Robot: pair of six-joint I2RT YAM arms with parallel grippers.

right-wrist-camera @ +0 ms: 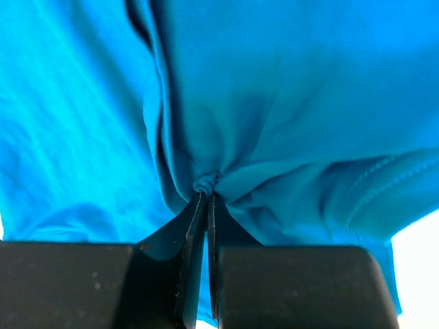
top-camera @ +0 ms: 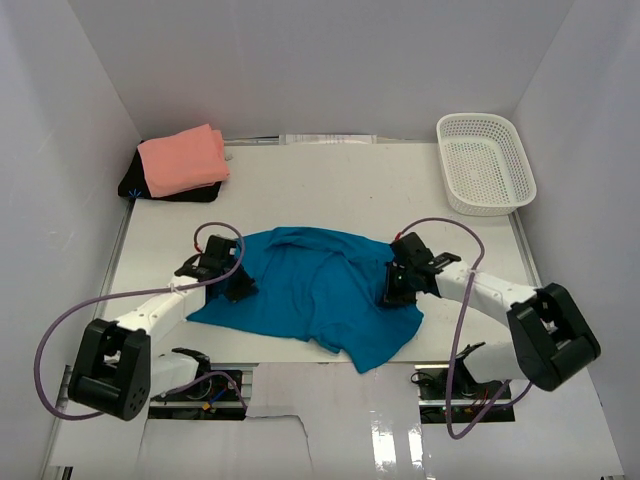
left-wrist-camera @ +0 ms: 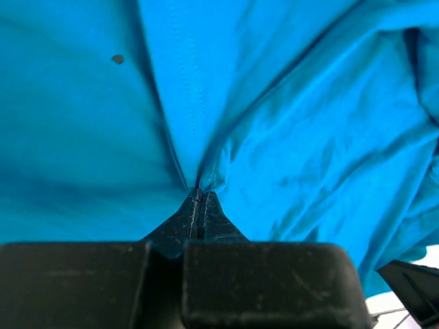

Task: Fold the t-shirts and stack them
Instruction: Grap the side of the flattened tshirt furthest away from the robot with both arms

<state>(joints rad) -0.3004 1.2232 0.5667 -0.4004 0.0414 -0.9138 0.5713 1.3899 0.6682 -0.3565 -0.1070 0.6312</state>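
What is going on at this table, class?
A crumpled teal-blue cloth t-shirt lies in the middle of the white table, handled from both sides. The left gripper and the right gripper are each shut on a pinch of its fabric. A folded salmon-pink cloth t-shirt lies at the far left corner; a white plastic mesh basket stands far right.

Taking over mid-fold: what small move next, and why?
Probably lift both slightly and draw them apart: the left gripper and right gripper are each shut on a pinch of the teal t-shirt, which lies rumpled, so tension should flatten it.
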